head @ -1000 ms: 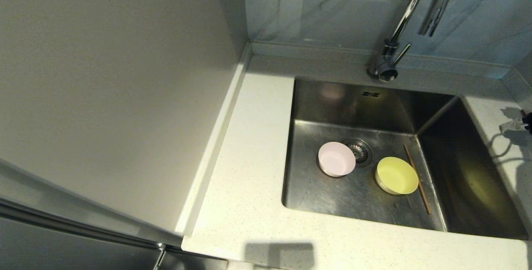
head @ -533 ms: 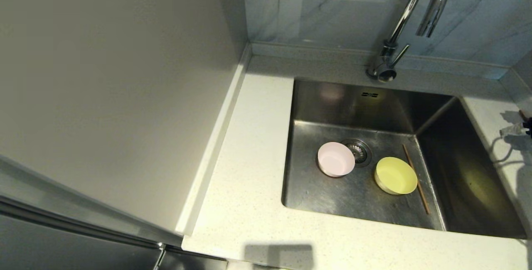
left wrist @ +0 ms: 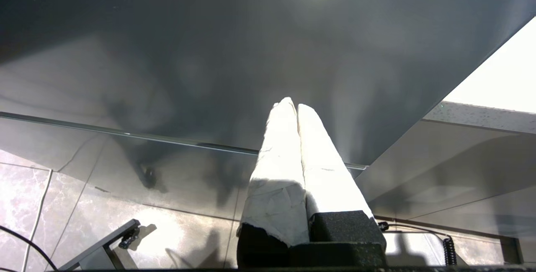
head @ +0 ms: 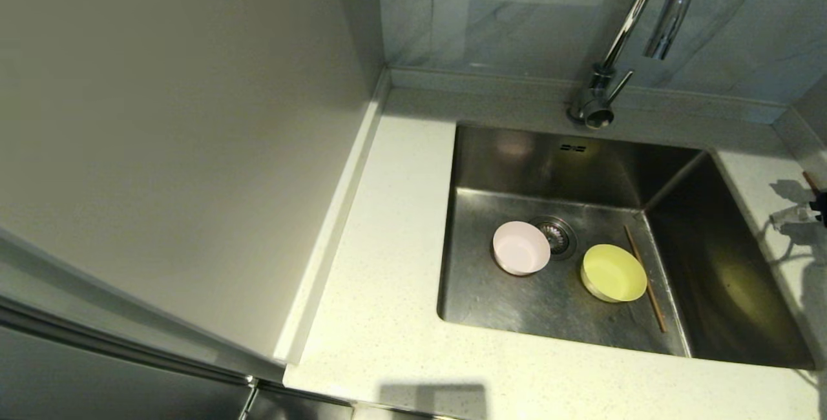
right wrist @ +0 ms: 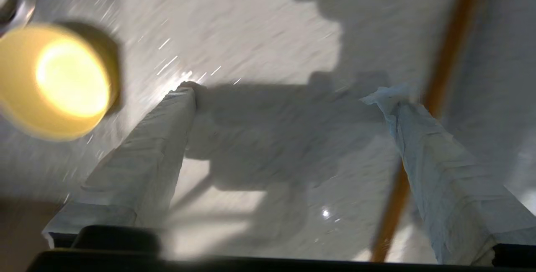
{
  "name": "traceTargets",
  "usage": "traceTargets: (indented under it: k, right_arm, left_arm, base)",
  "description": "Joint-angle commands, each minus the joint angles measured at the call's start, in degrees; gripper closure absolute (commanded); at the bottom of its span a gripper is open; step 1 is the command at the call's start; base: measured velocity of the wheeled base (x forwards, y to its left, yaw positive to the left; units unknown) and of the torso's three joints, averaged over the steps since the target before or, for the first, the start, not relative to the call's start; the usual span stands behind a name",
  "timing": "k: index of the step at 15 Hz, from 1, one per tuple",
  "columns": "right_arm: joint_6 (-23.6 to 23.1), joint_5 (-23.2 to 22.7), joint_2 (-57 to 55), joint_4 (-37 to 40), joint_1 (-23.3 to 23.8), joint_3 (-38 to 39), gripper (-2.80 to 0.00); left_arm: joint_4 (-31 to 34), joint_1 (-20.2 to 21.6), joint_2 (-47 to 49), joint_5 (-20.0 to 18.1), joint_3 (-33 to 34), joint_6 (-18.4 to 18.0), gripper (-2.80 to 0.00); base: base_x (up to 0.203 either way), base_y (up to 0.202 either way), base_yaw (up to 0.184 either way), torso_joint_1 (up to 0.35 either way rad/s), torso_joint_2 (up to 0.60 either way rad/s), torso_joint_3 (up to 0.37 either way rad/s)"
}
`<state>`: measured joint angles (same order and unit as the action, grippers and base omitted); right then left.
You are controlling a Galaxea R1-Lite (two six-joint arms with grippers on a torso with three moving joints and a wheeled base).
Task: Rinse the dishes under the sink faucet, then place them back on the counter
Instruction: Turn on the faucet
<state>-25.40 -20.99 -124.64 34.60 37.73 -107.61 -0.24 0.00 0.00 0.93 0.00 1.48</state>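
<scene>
You were looking down at a square steel sink [head: 711, 316] set into an off-white speckled desk [head: 387, 265]. On the sink floor sat a pale pink bowl [head: 521, 247], touching the edge of the round drain [head: 559, 236]. A yellow-green bowl [head: 613, 273] sat near it on the other side of the drain, the two bowls apart. One brown chopstick [head: 644, 278] lay just beside the yellow-green bowl, along the sink's right wall. A second brown stick [right wrist: 444, 75] showed in the right wrist view, lying on the desk to the right of the sink.

The chrome faucet [head: 639, 13] stood at the back edge, its spout high above the basin. No water was visible running from it, and the small lever [head: 621, 81] at its base stuck out to the side.

Your right tool [right wrist: 289, 92] hung over the speckled desk by the sink, its padded fingers [right wrist: 155, 138] spread wide apart and holding nothing. The stick ran close past one finger, untouched as far as you could tell. The yellow-green bowl showed off to one side in that view.

Your left tool [left wrist: 296, 109] was parked low, beside a dark cabinet front, its fingers pressed together and empty.

Judging from this, the task had barely begun. Both bowls and one chopstick lay unrinsed in the sink, nothing looked wet, and nothing was gripped. Turning on the water, rinsing each piece and setting everything back on the desk all remained.
</scene>
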Motion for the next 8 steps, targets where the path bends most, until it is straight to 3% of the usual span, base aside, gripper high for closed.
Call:
traceTargets:
  k: [1, 4, 8]
  right_arm:
    - [-1.85, -1.28, -0.97, 2.71, -0.02, -0.41, -2.80]
    - [-2.42, -5.36, -0.16, 4.59, 0.06, -0.54, -2.80]
    - [-2.24, -5.83, -0.39, 3.77, 0.14, -4.17, -2.80]
  left_arm:
    - [-0.03, 0.00, -0.18, 0.04, 0.00, 0.02, 0.00]
    - [-0.03, 0.00, -0.18, 0.04, 0.00, 0.02, 0.00]
    - [-0.03, 0.00, -0.18, 0.04, 0.00, 0.02, 0.00]
  base:
    - [0.000, 0.000, 0.000, 0.000, 0.00, 0.000]
    - [0.000, 0.000, 0.000, 0.000, 0.00, 0.000]
    - [0.000, 0.000, 0.000, 0.000, 0.00, 0.000]
